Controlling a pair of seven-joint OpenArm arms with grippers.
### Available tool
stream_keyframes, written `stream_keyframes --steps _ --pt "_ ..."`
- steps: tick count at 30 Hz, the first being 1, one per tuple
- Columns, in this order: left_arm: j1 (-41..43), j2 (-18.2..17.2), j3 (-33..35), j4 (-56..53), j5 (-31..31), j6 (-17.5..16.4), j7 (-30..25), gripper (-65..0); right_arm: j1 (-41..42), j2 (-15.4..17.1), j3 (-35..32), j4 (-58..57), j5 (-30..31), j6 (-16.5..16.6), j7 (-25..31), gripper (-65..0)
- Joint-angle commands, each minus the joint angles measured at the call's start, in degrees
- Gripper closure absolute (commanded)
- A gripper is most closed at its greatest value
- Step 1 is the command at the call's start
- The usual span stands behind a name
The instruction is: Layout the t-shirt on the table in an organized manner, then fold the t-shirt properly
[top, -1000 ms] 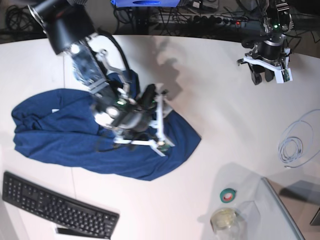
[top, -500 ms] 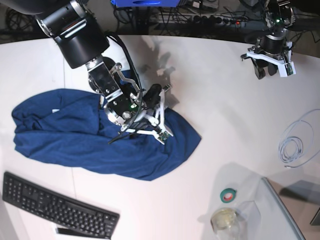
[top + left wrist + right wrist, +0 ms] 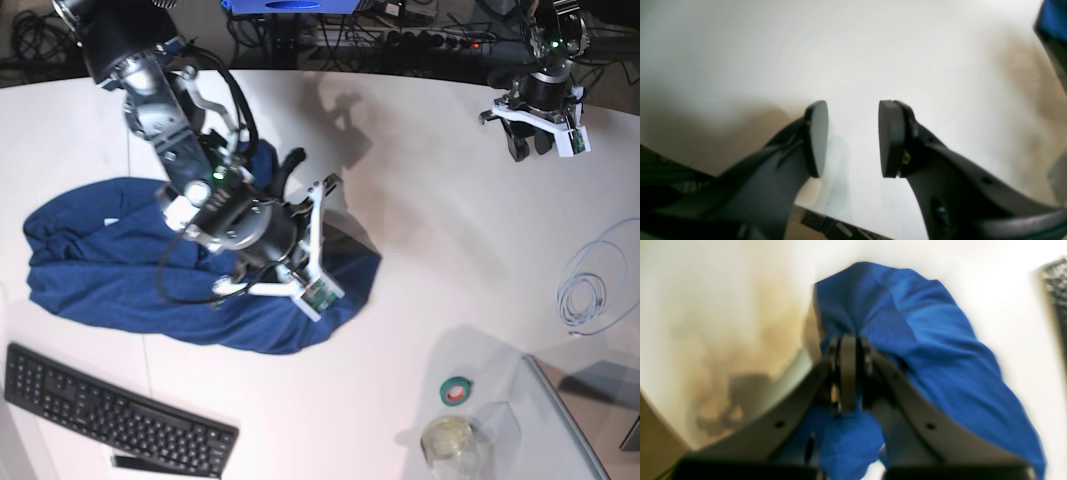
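The dark blue t-shirt [image 3: 110,260] lies crumpled on the left half of the white table [image 3: 450,250]. My right gripper [image 3: 340,232] is at the shirt's right end, shut on a fold of it. In the right wrist view the pads [image 3: 848,373] are pressed together, and the blue t-shirt [image 3: 940,350] drapes away from them, bunched around the fingers. My left gripper [image 3: 535,145] hangs near the table's far right edge, well away from the shirt. Its fingers stand open over bare table [image 3: 853,50], with nothing in the left gripper [image 3: 853,133].
A black keyboard [image 3: 110,410] lies at the front left, close to the shirt's lower edge. At the front right are a green tape roll [image 3: 457,390], a glass jar [image 3: 450,440] and a clear sheet [image 3: 560,420]. A coiled white cable [image 3: 585,290] lies at the right.
My right gripper has shut on the shirt's right end, and that end has drawn in toward the left. The left gripper shifted slightly toward the far edge, then held still.
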Motion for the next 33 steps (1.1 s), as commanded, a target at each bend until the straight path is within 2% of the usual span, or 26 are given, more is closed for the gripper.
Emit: stream_keyframes --steps 1,5,8,11,14,17,20,27,33 --pt "-0.4 -0.4 -0.3 0.8 0.0 0.1 -1.3 -24.4 0.7 0.5 2.8 4.3 -0.1 -0.3 0.8 -1.4" --pt "-1.3 -0.3 1.2 0.8 0.0 0.1 -1.3 -24.4 -2.3 3.4 12.5 10.5 0.1 -0.3 2.4 -1.4" --pt "-2.1 -0.9 5.6 0.6 0.0 0.1 -1.3 -24.2 -5.7 6.3 19.1 10.7 0.1 -0.2 7.6 -1.4" --pt "-4.0 -0.9 11.2 -0.7 1.3 0.1 -1.3 -24.2 -8.7 7.2 25.9 10.7 0.2 -0.1 13.2 -1.4" --pt "-6.7 -0.6 19.2 -2.7 9.1 0.1 -1.3 -24.0 -10.1 7.2 32.7 10.7 0.2 0.0 17.4 -1.4" --pt "-9.8 -0.2 28.6 -5.2 17.6 0.1 -1.3 -24.0 -10.2 7.2 36.8 10.7 0.2 0.0 19.1 -1.4" --pt "-13.6 1.5 37.1 -6.9 21.0 0.1 -1.5 -24.0 -9.9 7.5 38.2 10.7 0.2 0.1 19.2 -1.4" --pt "-23.3 8.5 50.6 -11.0 21.4 0.1 -1.6 -24.0 -9.5 9.2 38.0 10.8 0.1 0.1 19.3 -1.4" --pt "-33.6 14.0 62.5 -27.8 21.4 0.3 -1.7 -24.0 -9.2 9.6 38.3 10.8 0.1 0.1 19.3 -1.4"
